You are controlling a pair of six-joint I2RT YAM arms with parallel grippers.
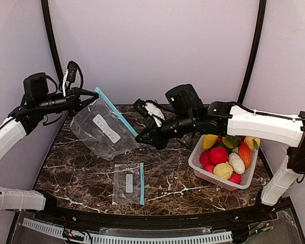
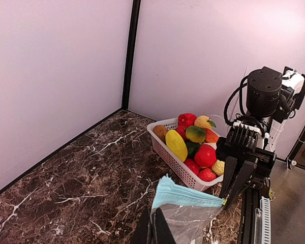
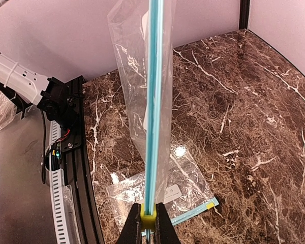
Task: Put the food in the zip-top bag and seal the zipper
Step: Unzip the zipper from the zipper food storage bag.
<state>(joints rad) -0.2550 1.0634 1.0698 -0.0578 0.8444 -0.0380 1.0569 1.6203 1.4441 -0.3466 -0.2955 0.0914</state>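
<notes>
Sliding step: the zip-top bag (image 1: 102, 129) looks flat and empty and the food (image 1: 226, 155) is not loaded, so the move in hand is probably running the zipper along its track to open the mouth. I cannot tell whether the track is open anywhere.
Left end effector (image 1: 91, 94): fingers together, clamped on the bag's upper far corner, at one end of the blue zipper strip (image 1: 116, 113).
Right end effector (image 1: 141, 138): fingers together on the yellow slider (image 3: 148, 219) at the strip's other end.
Bag position: held up over the desk (image 1: 76, 173), stretched between the two end effectors, with its body hanging below the strip.
Long axis: the strip runs straight from the left end effector down and across to the right one, with the mouth edge up and the bottom edge toward the desk.
Doing it well: use the left hold as a firm anchor, keep the strip taut and draw the slider along the strip's own line. Pulling across it would likely bunch the film and jam the slider.
Food location: piled in the white basket (image 1: 201, 170), just beside the right end effector on its outer side and well apart from the left one.
Spare bag (image 1: 128, 184): flat on the desk, below the right end effector.
</notes>
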